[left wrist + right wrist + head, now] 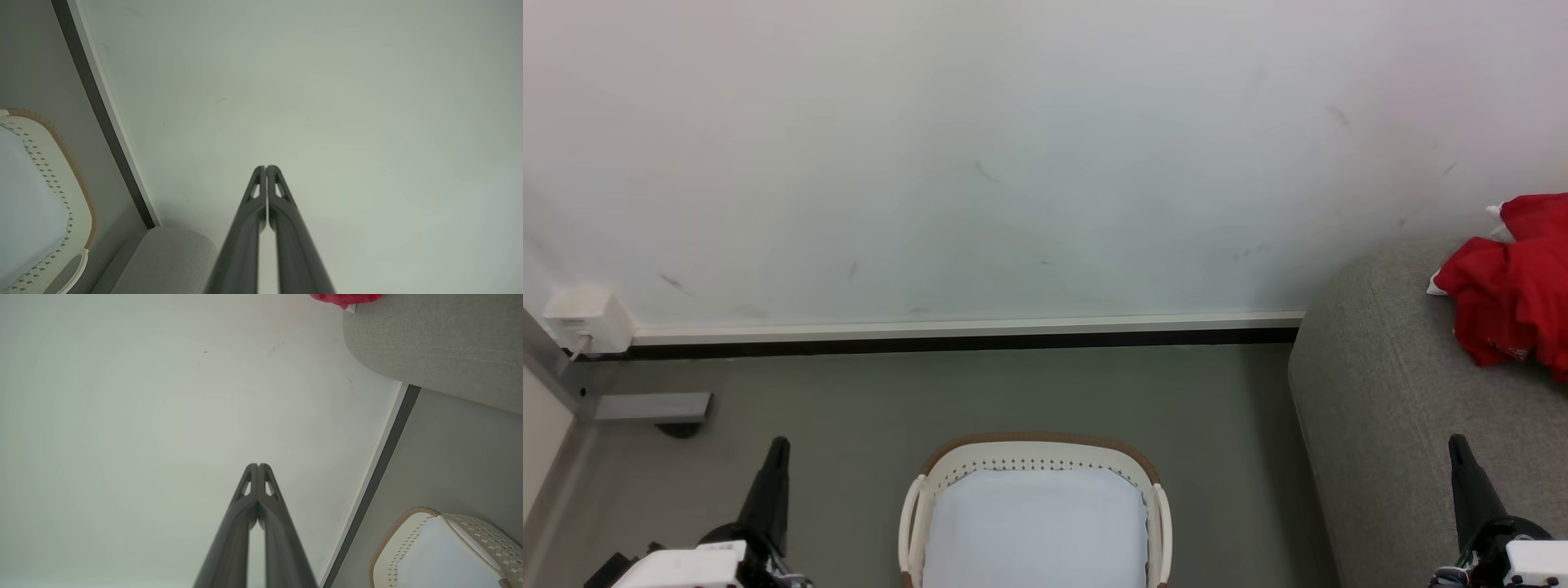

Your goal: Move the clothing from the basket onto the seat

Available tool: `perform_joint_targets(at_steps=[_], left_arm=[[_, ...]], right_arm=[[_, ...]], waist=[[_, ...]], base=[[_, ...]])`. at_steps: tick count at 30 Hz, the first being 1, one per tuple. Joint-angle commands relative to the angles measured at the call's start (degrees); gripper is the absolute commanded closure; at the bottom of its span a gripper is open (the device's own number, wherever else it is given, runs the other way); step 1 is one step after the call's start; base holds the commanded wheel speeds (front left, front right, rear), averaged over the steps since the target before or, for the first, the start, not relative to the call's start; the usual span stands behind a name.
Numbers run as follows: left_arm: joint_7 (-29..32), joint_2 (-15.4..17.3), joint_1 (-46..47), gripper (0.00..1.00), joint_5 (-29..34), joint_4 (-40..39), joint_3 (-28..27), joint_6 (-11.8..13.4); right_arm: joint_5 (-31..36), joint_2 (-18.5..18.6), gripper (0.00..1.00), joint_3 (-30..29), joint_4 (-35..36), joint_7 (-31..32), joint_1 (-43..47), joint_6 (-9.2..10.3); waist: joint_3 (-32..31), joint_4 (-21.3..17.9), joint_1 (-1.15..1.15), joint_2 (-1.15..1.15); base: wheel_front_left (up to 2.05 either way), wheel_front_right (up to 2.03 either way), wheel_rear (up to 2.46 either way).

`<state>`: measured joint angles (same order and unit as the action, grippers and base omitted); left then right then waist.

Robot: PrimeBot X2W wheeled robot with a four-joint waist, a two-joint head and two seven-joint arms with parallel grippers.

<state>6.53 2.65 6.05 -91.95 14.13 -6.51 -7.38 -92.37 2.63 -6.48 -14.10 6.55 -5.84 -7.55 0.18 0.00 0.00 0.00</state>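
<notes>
Low at the bottom edge, left gripper [779, 449] on one side and right gripper [1459, 447] on the other, each with its two dark fingers pressed together on nothing, both pointing up toward the wall [1013, 163]. Between them sits the basket [1037, 447] on the floor [849, 392], and all it holds is the pale liner [1033, 523], no red in there. The clothing [1515, 282] is over on the seat [1380, 408], a crumpled red heap at the far right, ahead of the right gripper and a touch to its outer side, well apart from the basket. That bundle has no clear long axis. The right arm is plainly nearer, while the left has the whole basket in between. By my read the transfer is done, and any touch-up would fall to the right arm.
</notes>
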Motion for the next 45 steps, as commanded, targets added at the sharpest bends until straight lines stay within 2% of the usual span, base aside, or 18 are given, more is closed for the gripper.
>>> perform_joint_targets(at_steps=[1,45], left_arm=[[0.22,0.42,0.48,1.00,-0.84,-0.12,-0.08,-0.21],[0.21,0.42,0.47,1.00,-0.84,-0.12,-0.08,-0.21]], right_arm=[[-0.10,0.46,1.00,-0.21,0.26,0.16,-0.72,0.12],[-0.11,0.45,1.00,-0.21,0.26,0.15,-0.72,0.12]], waist=[[0.00,0.00,0.00,0.00],[0.00,0.00,0.00,0.00]], base=[[0.00,0.00,0.00],[0.00,0.00,0.00]])
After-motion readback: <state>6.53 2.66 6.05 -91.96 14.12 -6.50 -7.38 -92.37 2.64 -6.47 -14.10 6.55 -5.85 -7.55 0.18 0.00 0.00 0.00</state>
